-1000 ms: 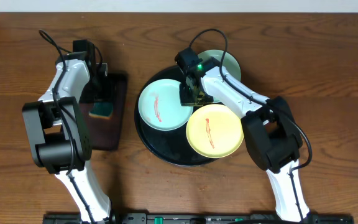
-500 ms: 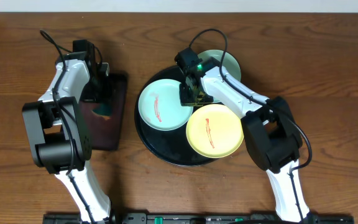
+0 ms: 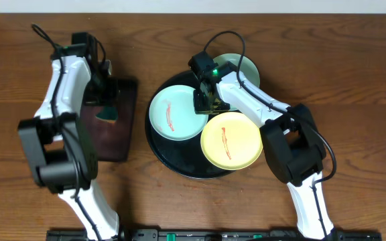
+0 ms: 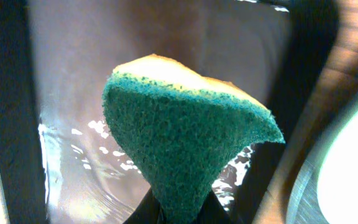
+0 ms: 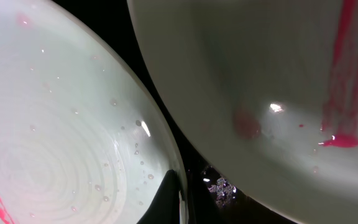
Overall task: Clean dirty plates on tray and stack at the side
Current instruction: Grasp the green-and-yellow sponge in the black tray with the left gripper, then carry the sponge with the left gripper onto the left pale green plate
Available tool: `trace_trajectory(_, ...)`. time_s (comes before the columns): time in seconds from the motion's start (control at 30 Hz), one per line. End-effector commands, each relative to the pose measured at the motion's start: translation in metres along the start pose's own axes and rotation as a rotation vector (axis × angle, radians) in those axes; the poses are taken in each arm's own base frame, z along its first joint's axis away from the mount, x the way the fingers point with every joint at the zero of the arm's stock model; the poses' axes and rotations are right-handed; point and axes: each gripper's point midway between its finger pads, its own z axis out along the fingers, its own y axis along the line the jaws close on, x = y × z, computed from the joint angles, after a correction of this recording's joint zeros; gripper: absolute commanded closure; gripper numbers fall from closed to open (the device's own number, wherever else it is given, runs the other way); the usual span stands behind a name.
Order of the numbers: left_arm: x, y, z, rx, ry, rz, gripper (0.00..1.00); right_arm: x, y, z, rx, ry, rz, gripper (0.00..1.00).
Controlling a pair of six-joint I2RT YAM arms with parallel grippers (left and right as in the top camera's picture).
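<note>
On the black tray (image 3: 158, 148) lie a turquoise plate (image 3: 173, 115) with a red smear and a yellow plate (image 3: 231, 140), also smeared red. A third, pale plate (image 3: 246, 67) sits at the tray's back edge, partly under the right arm. My right gripper (image 3: 205, 100) is shut on the turquoise plate's (image 5: 55, 143) right rim; one finger (image 5: 166, 199) rests inside it, beside the yellow plate (image 5: 260, 81). My left gripper (image 3: 104, 100) (image 4: 182, 214) is shut on a green and yellow sponge (image 4: 185, 137) (image 3: 106, 115), held just above the brown tray.
The rectangular dark brown tray (image 3: 116, 137) lies left of the black tray, its surface wet (image 4: 86, 155). Bare wooden table surrounds both trays. Both arm bases stand at the table's front edge.
My left gripper shut on the sponge and lifted it off the brown tray, the arm swinging slightly left and back. The right arm and the plates have not moved.
</note>
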Motion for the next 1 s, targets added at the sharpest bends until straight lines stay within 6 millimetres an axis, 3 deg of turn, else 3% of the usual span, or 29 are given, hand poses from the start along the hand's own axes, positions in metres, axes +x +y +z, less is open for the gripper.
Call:
trace_trajectory(0.0,-0.004,-0.02,-0.037,0.103,-0.071,-0.044,0.92,0.006,-0.003,0.015,0.045,0.012,-0.041,0.99)
trace_trajectory(0.17,0.0,-0.032,-0.037,0.141,-0.053,-0.081,0.92,0.007,-0.003,0.015,0.043,0.017,-0.043,0.99)
trace_trajectory(0.33,-0.006,-0.01,-0.036,0.017,-0.083,-0.137,0.92,0.01,-0.002,0.015,0.033,0.031,-0.05,0.99)
trace_trajectory(0.5,-0.011,-0.008,-0.037,0.003,-0.104,-0.133,0.93,0.01,0.0,0.015,0.021,0.033,-0.059,0.99)
trace_trajectory(0.7,-0.009,-0.044,-0.034,0.038,-0.098,-0.143,0.93,0.012,0.005,0.015,-0.014,0.048,-0.067,0.99)
trace_trajectory(0.97,0.0,-0.119,-0.014,0.076,-0.111,-0.116,0.93,0.015,0.008,0.015,-0.028,0.061,-0.066,0.99)
